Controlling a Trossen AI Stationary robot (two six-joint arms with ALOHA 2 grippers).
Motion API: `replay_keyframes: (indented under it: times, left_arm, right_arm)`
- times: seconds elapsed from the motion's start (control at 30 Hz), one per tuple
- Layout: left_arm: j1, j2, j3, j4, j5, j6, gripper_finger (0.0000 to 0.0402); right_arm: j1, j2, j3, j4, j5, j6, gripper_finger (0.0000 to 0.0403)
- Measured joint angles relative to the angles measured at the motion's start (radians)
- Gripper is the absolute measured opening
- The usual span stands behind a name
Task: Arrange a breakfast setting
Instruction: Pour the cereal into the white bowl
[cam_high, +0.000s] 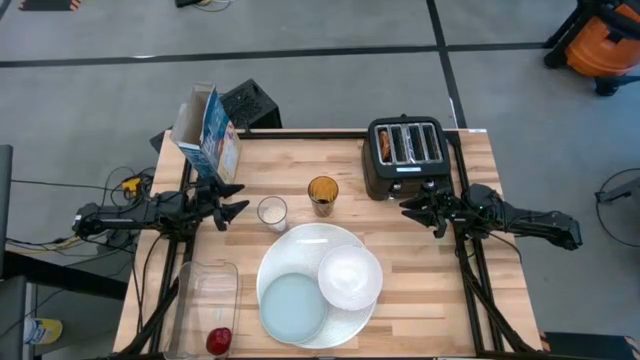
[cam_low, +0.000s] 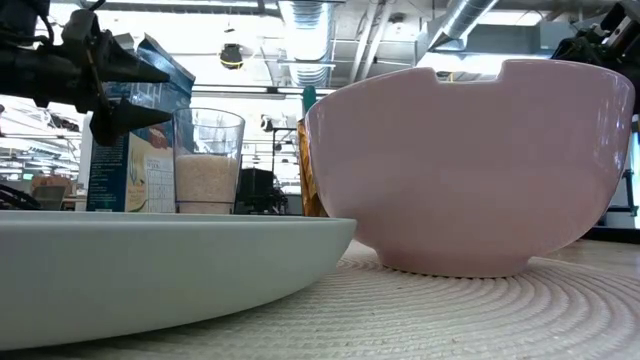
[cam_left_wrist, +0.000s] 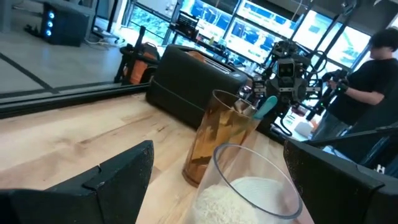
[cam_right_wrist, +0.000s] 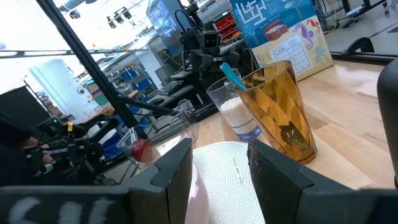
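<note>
The large white plate (cam_high: 325, 242) lay at the near middle of the table (cam_high: 290, 165). On it sat the small pale-blue plate (cam_high: 293, 307) at near left and the pale-pink bowl (cam_high: 349, 276) at right; the bowl's contents could not be made out. A clear glass (cam_high: 271, 212) beyond the plate held a pale grainy filling. Just right of it an amber glass (cam_high: 322, 194) held a blue-handled spoon (cam_right_wrist: 232, 76). A clear plastic tub (cam_high: 205, 300) at the near left edge contained a red apple (cam_high: 218, 341). The black toaster (cam_high: 404, 156) at far right carried a browned item in its leftmost slot. The blue cereal box (cam_high: 208, 130) stood tilted at the far left corner; a maze and a number grid were printed on it, no wording legible.

The left pincer (cam_high: 234, 200) hovered just left of the clear glass, fingers spread wide, holding nothing. The right pincer (cam_high: 412, 206) hovered near the toaster's front, fingers parted moderately, likewise empty.
</note>
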Motion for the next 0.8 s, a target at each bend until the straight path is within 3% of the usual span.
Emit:
replay_keyframes:
  times: [0.5, 0.8]
  left_arm:
    - [0.000, 0.000, 0.000, -0.014, 0.199, -0.228, 0.0346]
    - [0.000, 0.000, 0.000, -0.014, 0.190, -0.204, 0.0346]
  right_arm:
    - [0.000, 0.000, 0.000, 0.000, 0.000, 0.000, 0.0178]
    - [0.000, 0.000, 0.000, 0.000, 0.000, 0.000, 0.0178]
